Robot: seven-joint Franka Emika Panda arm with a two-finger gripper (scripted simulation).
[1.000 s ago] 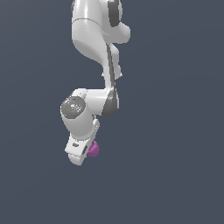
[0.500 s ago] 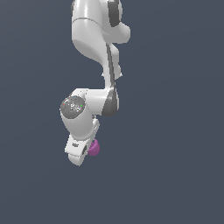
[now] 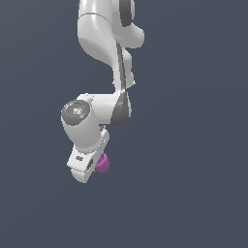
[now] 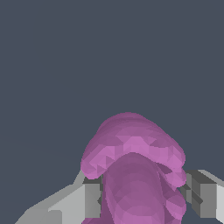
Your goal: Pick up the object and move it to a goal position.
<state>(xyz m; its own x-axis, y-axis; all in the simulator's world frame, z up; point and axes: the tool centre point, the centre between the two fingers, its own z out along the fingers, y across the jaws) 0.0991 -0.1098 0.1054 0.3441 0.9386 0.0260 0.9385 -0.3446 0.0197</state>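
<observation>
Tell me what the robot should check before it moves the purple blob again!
1. Blob between the fingers: ok. In the wrist view the purple blob sits between the two grey fingers.
2. Fingers touching it on both sides: one side presses the blob; on the other I cannot tell.
3. Blob with the gripper: ok. In the exterior view it peeks out beside the white hand.
4. Blob resting on a table: cannot tell. Only plain dark background shows.
5. Goal spot in sight: not ok. No marker shows in either view.
6. Path free of other things: ok, as far as both views show.
</observation>
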